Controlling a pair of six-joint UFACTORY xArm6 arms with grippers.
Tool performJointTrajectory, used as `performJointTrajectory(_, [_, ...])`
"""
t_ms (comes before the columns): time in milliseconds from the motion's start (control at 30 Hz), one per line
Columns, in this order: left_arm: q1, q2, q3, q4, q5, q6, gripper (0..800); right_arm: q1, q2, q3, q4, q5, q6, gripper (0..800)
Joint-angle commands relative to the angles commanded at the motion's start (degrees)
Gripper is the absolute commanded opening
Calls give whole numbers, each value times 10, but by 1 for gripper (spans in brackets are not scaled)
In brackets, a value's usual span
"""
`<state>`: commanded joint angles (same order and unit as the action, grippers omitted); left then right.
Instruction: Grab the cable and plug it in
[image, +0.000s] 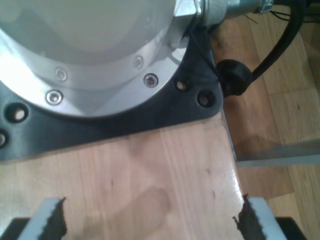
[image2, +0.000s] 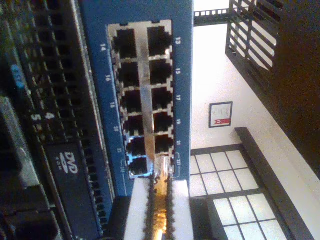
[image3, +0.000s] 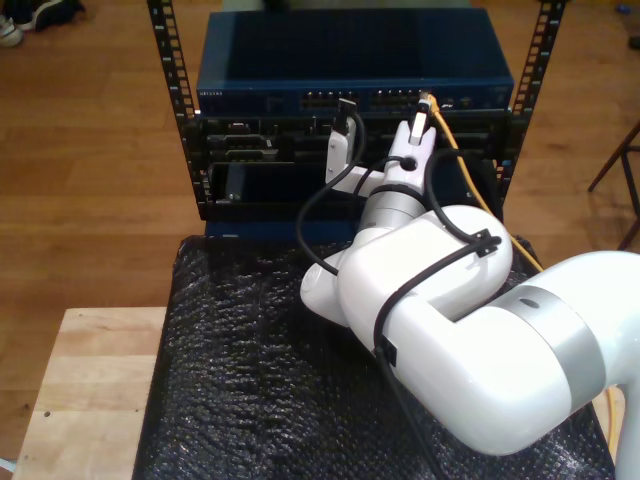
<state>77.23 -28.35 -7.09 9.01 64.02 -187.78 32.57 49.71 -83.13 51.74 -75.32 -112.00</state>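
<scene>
Pinching the thin orange cable (image3: 452, 150), my second end effector (image2: 159, 197) meets square ports; my first end effector (image: 150, 220) gapes wide.

Ahead of me a blue network switch (image3: 355, 70) tops a black rack (image3: 350, 150); black bubble wrap (image3: 250, 380) covers the tabletop, beside a pale wooden block (image3: 85, 390).

Cable (image3: 455, 150) end hidden btwn second gripper's fingers (image2: 177, 210).

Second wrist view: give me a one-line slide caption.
My second end effector holds the cable's plug at a port on the blue network switch.
</scene>
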Motion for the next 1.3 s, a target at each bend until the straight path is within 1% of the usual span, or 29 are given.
performJointTrajectory(433, [0,0,0,0,0,0,800,-4,-2,7,-1,-1,0,0])
performJointTrajectory(467, [0,0,0,0,0,0,800,-4,-3,7,-1,-1,0,13])
performJointTrajectory(567, [0,0,0,0,0,0,800,-4,-12,14,-2,-1,2,136])
performJointTrajectory(633, [0,0,0,0,0,0,800,-4,-18,22,-4,0,2,201])
performJointTrajectory(667, [0,0,0,0,0,0,800,-4,-21,26,-5,-1,2,216])
performJointTrajectory(733, [0,0,0,0,0,0,800,-4,-26,33,-5,0,2,222])
performJointTrajectory(900, [0,0,0,0,0,0,800,-4,-55,74,-11,11,2,313])
performJointTrajectory(967, [0,0,0,0,0,0,800,-4,-68,92,-11,18,2,336])
performJointTrajectory(1300, [0,0,0,0,0,0,800,-6,-147,192,-11,48,2,368])
